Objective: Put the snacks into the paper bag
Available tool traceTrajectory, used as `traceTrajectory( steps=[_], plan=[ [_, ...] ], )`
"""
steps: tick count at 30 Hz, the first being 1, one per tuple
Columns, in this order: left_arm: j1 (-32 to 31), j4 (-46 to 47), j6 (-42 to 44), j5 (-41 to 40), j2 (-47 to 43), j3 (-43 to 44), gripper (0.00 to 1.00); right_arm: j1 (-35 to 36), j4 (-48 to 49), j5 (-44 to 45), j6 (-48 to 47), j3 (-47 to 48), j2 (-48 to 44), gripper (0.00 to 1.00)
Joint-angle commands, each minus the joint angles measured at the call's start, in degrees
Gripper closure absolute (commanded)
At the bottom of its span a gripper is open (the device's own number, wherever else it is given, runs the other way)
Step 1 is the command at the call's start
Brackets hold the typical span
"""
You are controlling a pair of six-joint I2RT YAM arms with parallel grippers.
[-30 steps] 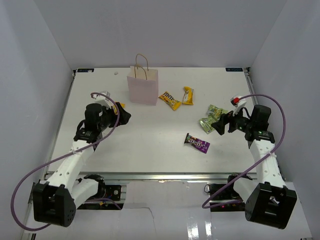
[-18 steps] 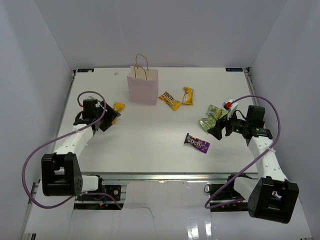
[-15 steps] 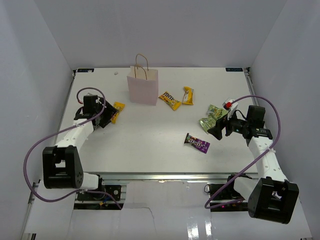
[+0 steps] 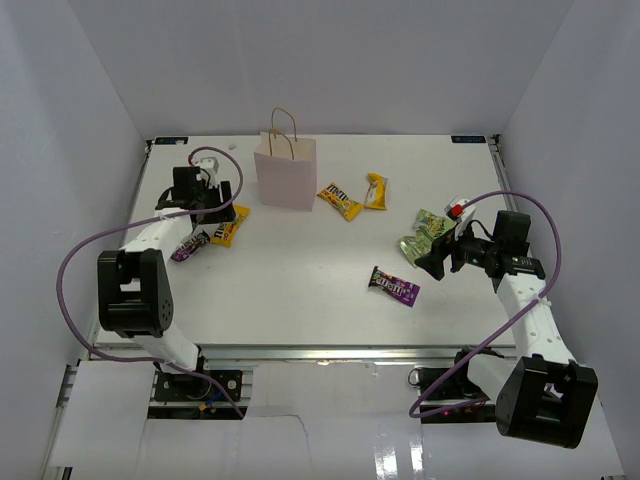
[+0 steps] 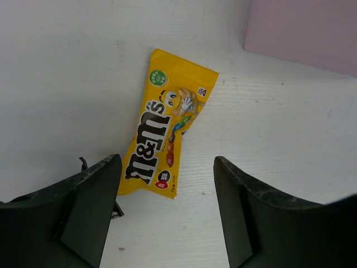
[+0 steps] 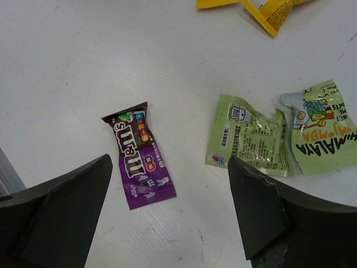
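The pale pink paper bag (image 4: pixel 285 170) stands upright at the back; its lower corner shows in the left wrist view (image 5: pixel 304 30). My left gripper (image 4: pixel 212 212) is open and empty, just short of a yellow-orange packet (image 4: pixel 225 227), which lies flat ahead of the jaws (image 5: pixel 164 142). A purple packet (image 4: pixel 188 246) lies by the left arm. My right gripper (image 4: pixel 432 258) is open and empty (image 6: pixel 170 218), above the table between a dark purple packet (image 6: pixel 142 153) and a crinkly green packet (image 6: pixel 251 137). Two yellow packets (image 4: pixel 339 200) (image 4: pixel 376 190) lie right of the bag.
A second green packet (image 6: pixel 326 128) lies right of the first. The purple packet also shows in the top view (image 4: pixel 394 286), the green ones behind it (image 4: pixel 425 235). White walls enclose the table; a metal rail (image 4: pixel 320 352) runs along the near edge.
My left arm has swung back and left, its open gripper now beside the yellow-orange packet, uncovering a purple packet by the arm. The right gripper shifted slightly left early on, then held still.
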Motion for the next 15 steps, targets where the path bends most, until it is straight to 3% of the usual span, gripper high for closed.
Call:
traceTrajectory(
  steps=[1, 10, 15],
  plan=[
    [-0.3, 1.2, 11.7, 2.5, 2.0, 2.3, 0.23, 0.3, 0.4, -1.7, -0.7, 1.6, -0.2, 0.10],
    [-1.0, 1.1, 16.6, 4.1, 9.0, 3.5, 0.27, 0.3, 0.3, -1.9, -0.8, 1.6, -0.5, 0.10],
    [-1.2, 0.8, 16.3, 3.9, 9.8, 3.5, 0.34, 0.3, 0.3, -2.2, -0.7, 1.7, -0.6, 0.10]
  ],
)
